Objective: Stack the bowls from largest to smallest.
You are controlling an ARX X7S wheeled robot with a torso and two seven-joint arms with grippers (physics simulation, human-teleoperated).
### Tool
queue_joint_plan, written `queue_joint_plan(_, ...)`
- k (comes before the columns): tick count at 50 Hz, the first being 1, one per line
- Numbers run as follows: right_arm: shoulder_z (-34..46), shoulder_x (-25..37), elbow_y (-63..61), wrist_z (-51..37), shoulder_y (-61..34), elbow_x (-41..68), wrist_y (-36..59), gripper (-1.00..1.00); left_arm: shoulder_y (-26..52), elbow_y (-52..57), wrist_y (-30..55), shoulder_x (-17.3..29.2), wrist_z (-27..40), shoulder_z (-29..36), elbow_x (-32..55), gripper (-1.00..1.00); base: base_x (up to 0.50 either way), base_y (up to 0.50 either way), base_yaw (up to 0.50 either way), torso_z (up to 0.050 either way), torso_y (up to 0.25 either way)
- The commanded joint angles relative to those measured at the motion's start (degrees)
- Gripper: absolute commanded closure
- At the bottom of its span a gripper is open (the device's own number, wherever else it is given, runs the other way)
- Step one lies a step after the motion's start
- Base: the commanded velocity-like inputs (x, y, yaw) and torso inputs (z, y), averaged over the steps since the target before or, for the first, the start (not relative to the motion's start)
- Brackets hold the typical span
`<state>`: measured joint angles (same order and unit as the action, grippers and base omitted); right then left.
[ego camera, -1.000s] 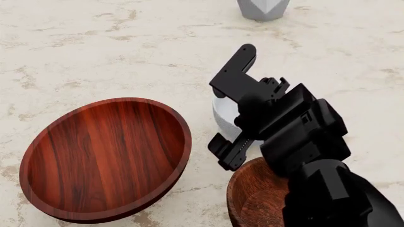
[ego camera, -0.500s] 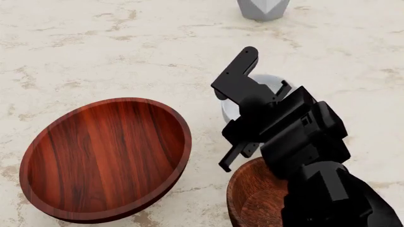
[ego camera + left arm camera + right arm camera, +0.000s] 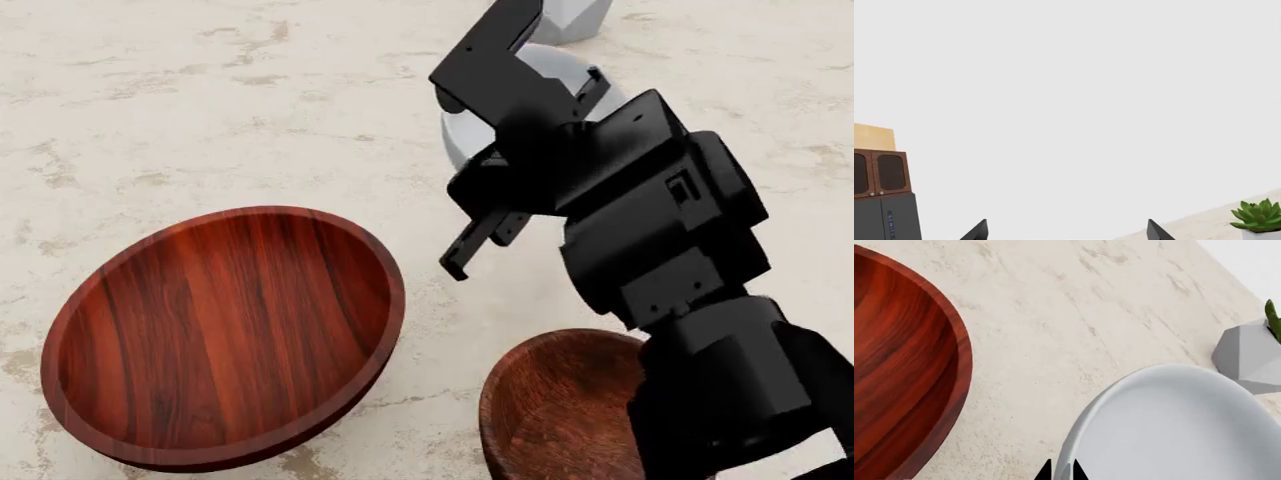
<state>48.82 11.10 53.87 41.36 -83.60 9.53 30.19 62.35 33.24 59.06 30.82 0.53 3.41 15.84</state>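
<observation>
No readable text, label, brand, number or sign is showing in any of the views. The faint pale marks on the right arm's black housing (image 3: 683, 187) in the head view and on the dark cabinet front (image 3: 891, 224) in the left wrist view are appearing too small and blurred to read.
</observation>
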Motion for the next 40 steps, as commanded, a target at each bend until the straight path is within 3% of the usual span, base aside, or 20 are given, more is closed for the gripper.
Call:
queue_joint_plan(1,-2.4,5.2,-25.6,2.0,0.7,0.7,10.8,1.0,0.4,-0.2,-0.2,-0.9,-0.9,-1.3,-0.6,-1.0,0.0,0.0,0.0,0.0,0.01)
queue_joint_plan(24,-1.2,7.7,-53.9,3.9,4.0,6.2,23.7,1.0,1.2,0.1,-0.1,-1.0,-0.8,-1.1,-0.2,-1.0,0.0,0.0,0.0,0.0,0.001)
queue_joint_plan(40,0.7,2.9,-56.6,3.9,4.9,8.0,25.6,1.0,0.0,0.6,-0.3,-0.5,-0.9,-1.9,0.2,-1.0,0.0,0.0,0.0,0.0,0.001)
